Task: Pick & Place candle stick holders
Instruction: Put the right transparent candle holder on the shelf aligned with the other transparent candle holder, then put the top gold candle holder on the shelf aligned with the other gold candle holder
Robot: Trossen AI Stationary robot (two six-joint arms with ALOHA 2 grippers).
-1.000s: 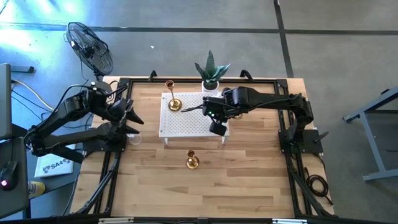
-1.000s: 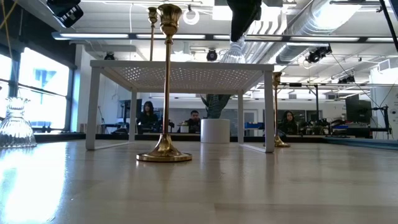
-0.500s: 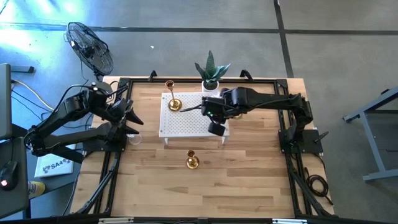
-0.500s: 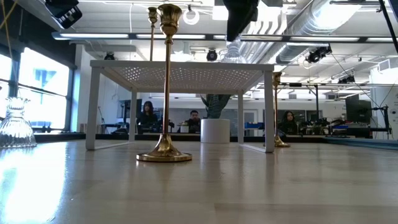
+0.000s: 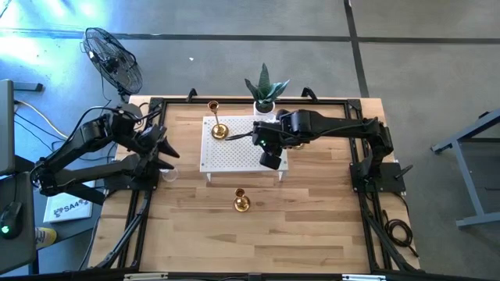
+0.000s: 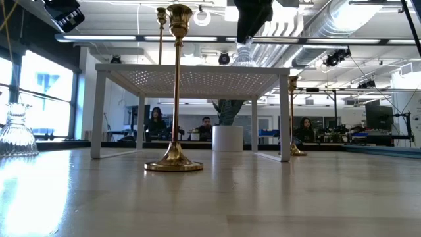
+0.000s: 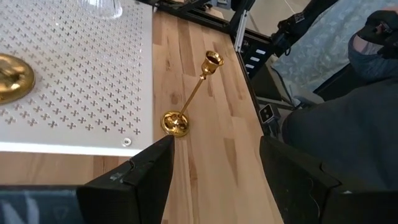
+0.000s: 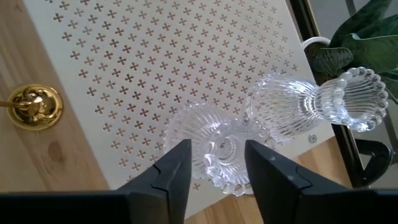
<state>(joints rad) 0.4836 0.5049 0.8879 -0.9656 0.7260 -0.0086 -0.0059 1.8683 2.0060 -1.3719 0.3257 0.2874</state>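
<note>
My right gripper is opening around a clear glass holder over the near right part of the white perforated stand. A second glass holder is on the stand beside it. A gold holder stands on the stand's far left part. Another gold holder stands by its base on the table in front of the stand. A third gold holder shows behind the stand's right leg. A third glass holder stands at the table's left. My left gripper is open and empty left of the stand. My right gripper is letting go of the glass holder's upper part between its two fingers, coming from above and pointing down. The holder is upright below the fingers. Its foot is level with the stand's top; whether it rests there I cannot tell.
A green plant in a white pot stands just behind the stand's far right corner. A fan stands off the table's far left. Bare wood lies toward the near edge. People sit in the room beyond the table.
My right gripper has stayed in place over the stand, its fingers opening around the upright glass holder.
</note>
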